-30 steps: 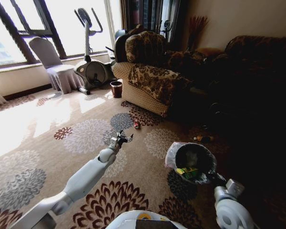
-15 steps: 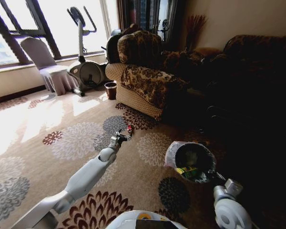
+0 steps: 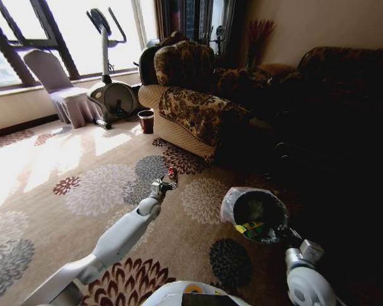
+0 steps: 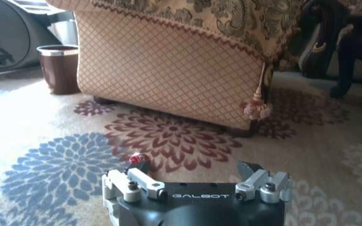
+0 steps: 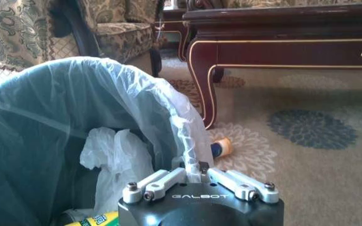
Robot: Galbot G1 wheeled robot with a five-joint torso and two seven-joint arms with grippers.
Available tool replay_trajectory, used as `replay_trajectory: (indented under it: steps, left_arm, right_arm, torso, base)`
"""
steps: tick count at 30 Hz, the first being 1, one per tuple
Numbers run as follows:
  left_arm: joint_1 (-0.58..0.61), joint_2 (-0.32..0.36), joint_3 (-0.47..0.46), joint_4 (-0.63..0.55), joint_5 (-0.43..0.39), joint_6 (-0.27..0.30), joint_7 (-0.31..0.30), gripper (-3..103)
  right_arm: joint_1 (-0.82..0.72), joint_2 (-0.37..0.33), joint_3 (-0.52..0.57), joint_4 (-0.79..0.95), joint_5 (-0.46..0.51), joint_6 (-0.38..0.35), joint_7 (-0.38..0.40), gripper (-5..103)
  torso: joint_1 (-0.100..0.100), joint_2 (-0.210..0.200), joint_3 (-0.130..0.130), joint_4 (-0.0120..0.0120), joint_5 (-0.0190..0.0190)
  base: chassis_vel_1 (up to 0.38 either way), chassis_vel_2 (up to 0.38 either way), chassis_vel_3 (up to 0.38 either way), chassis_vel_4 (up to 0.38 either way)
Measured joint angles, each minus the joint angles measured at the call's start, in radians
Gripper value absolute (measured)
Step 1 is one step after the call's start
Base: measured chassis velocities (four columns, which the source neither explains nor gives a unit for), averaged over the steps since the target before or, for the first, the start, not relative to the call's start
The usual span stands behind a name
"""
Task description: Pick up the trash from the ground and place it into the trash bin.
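Crinkly translucent liner (image 5: 168,113) pinched by right pincer (image 5: 193,175)

Head camera looks down and forward from high over the carpet (image 3: 64,210). Left wrist camera sits low, close behind its gripper (image 4: 195,170), facing the armchair (image 4: 168,70), which the head view holds at upper centre. Right wrist camera crowds the trash bin (image 5: 55,122).

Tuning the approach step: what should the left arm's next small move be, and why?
Probably ease the left gripper forward and down toward the red scrap. Its fingers are open, the scrap lies on the carpet just ahead beside one fingertip, not yet between them.
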Motion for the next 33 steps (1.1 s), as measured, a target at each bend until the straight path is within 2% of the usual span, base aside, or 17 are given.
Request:
replay_trajectory:
  steps: [5, 8, 9, 12, 13, 16, 17, 21, 24, 28, 30, 33]
  left_arm:
    - [-0.012, -0.002, 0.016, -0.008, -0.037, 0.054, -0.013, 92]
    - [-0.034, 0.007, 0.032, -0.026, -0.109, 0.137, -0.04, 94]
    - [-0.034, 0.007, 0.032, -0.026, -0.109, 0.137, -0.04, 94]
    - [-0.072, 0.006, 0.052, -0.028, -0.191, 0.214, -0.101, 94]
    - [-0.072, 0.006, 0.052, -0.028, -0.191, 0.214, -0.101, 94]
    - [-0.107, -0.005, 0.076, -0.013, -0.266, 0.265, -0.171, 93]
    - [-0.107, -0.005, 0.076, -0.013, -0.266, 0.265, -0.171, 93]
    - [-0.151, -0.041, 0.103, 0.028, -0.37, 0.298, -0.265, 93]
    - [-0.169, -0.055, 0.127, 0.049, -0.382, 0.299, -0.278, 93]
    - [-0.193, -0.078, 0.178, 0.089, -0.344, 0.278, -0.279, 93]
    - [-0.2, -0.089, 0.186, 0.115, -0.326, 0.265, -0.277, 92]
    - [-0.207, -0.106, 0.189, 0.168, -0.297, 0.236, -0.27, 94]
  right_arm:
    - [0.009, 0.0, 0.003, -0.014, -0.046, 0.013, -0.024, 0]
    - [0.035, 0.0, -0.001, -0.026, -0.056, 0.028, -0.027, 0]
    - [0.035, 0.0, -0.001, -0.026, -0.056, 0.028, -0.027, 0]
    - [0.043, 0.008, -0.006, -0.04, -0.109, 0.049, -0.042, 0]
    - [0.043, 0.008, -0.006, -0.04, -0.109, 0.049, -0.042, 0]
    - [0.03, 0.013, 0.0, -0.042, -0.14, 0.071, -0.058, 0]
    - [0.03, 0.013, 0.0, -0.042, -0.14, 0.071, -0.058, 0]
    - [0.018, 0.017, 0.011, -0.025, -0.1, 0.057, -0.059, 0]
    - [0.017, 0.021, 0.011, -0.016, -0.062, 0.04, -0.056, 0]
    - [0.022, 0.024, 0.005, -0.005, 0.005, 0.015, -0.044, 0]
    - [0.027, 0.025, 0.004, -0.005, 0.021, 0.01, -0.04, 0]
    - [0.03, 0.025, 0.003, -0.005, 0.031, 0.006, -0.041, 0]
  torso:
    - [0.0, 0.0, 0.0, -0.0002, 0.0001]
    - [0.0, 0.0, 0.0, 0.0003, -0.0001]
    - [0.0, 0.0, 0.0, 0.0003, -0.0001]
    - [0.0, 0.0, 0.0, 0.0002, 0.0003]
    - [0.0, 0.0, 0.0, 0.0002, 0.0003]
    - [0.0, 0.0, 0.0, -0.0001, 0.0001]
    - [0.0, 0.0, 0.0, -0.0001, 0.0001]
    - [0.0, 0.0, 0.0, -0.0001, 0.0]
    - [0.0, 0.0, 0.0, -0.0002, 0.0001]
    - [0.0, 0.0, 0.0, 0.0, 0.0002]
    - [0.0, 0.0, 0.0, -0.0001, 0.0003]
    - [0.0, 0.0, 0.0, -0.0001, 0.0]
  base:
    - [0.0, 0.0, 0.0, 0.0]
    - [0.0, 0.0, 0.0, 0.0]
    - [0.0, 0.0, 0.0, 0.0]
    - [0.0, 0.0, 0.0, 0.0]
    - [0.0, 0.0, 0.0, 0.0]
    - [0.0, 0.0, 0.0, 0.0]
    - [0.0, 0.0, 0.0, 0.0]
    - [0.0, 0.0, 0.0, 0.0]
    - [0.0, 0.0, 0.0, 0.0]
    - [0.0, 0.0, 0.0, 0.0]
    - [0.0, 0.0, 0.0, 0.0]
    - [0.0, 0.0, 0.0, 0.0]
